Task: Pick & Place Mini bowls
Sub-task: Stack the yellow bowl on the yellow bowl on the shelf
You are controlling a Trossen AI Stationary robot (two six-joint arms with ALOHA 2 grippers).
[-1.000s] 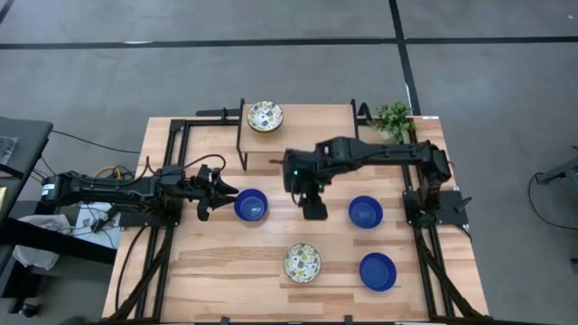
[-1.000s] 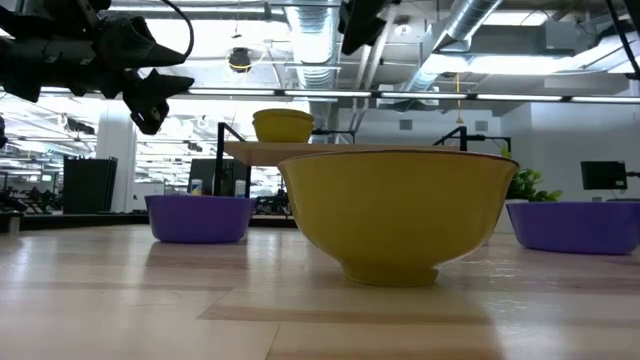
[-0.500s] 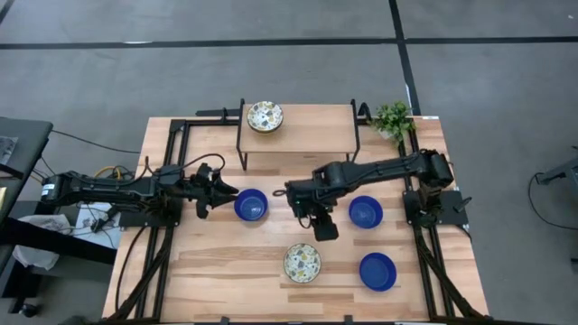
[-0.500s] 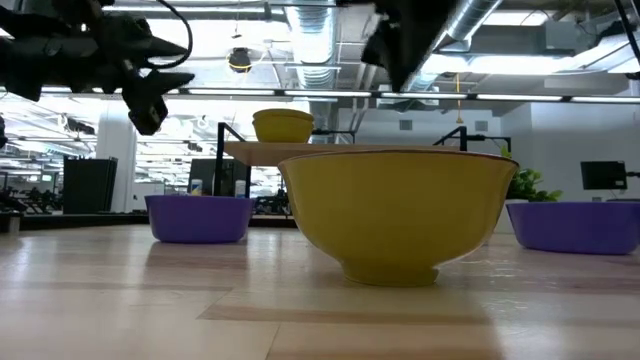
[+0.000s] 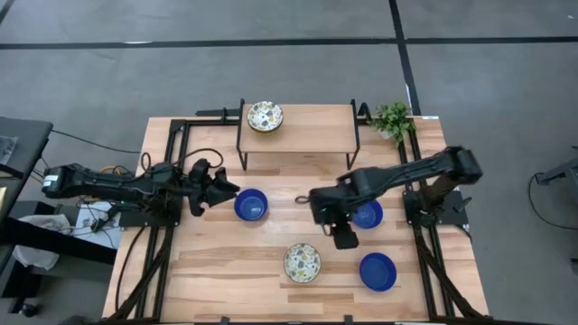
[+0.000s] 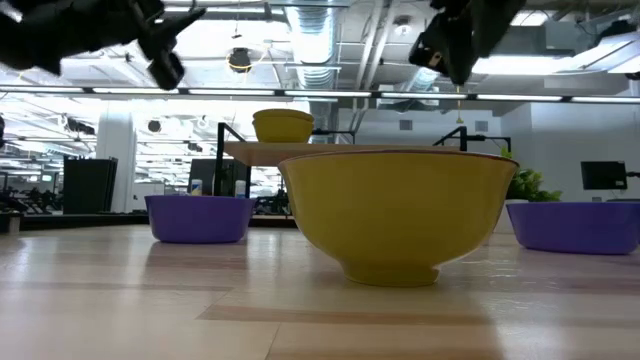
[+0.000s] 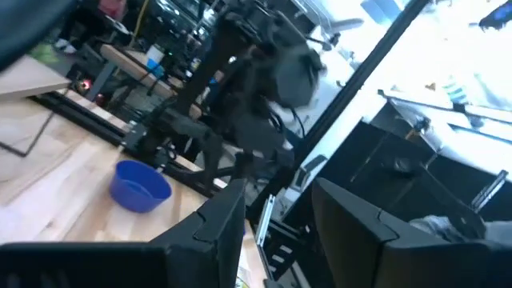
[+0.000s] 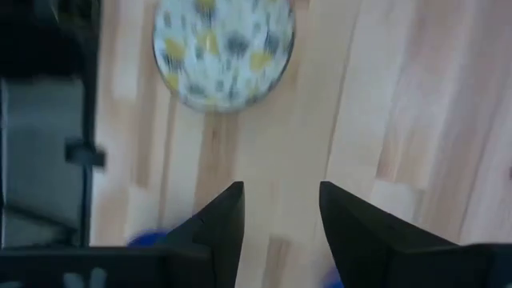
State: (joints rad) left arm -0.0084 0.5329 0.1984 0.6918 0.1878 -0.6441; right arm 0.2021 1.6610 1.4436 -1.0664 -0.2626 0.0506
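Three blue mini bowls stand on their feet on the table: one left of centre, one at the right partly under my right arm, one near the front right. A floral mini bowl stands on the table near the front middle and shows in the right wrist view. Another floral bowl stands on the raised shelf. My left gripper is open and empty, in the air just left of the left blue bowl. My right gripper is open and empty, pointing down above the table right of the front floral bowl.
A raised wooden shelf on black legs stands at the table's far middle. A small green plant stands at the far right corner. Black frame rails run along both table sides. Bare wood lies at the front left.
My right gripper has gone from the table's middle toward the right and near edges, and now stands beside the front floral bowl. My left gripper has risen a little beside the left blue bowl. No bowl has moved.
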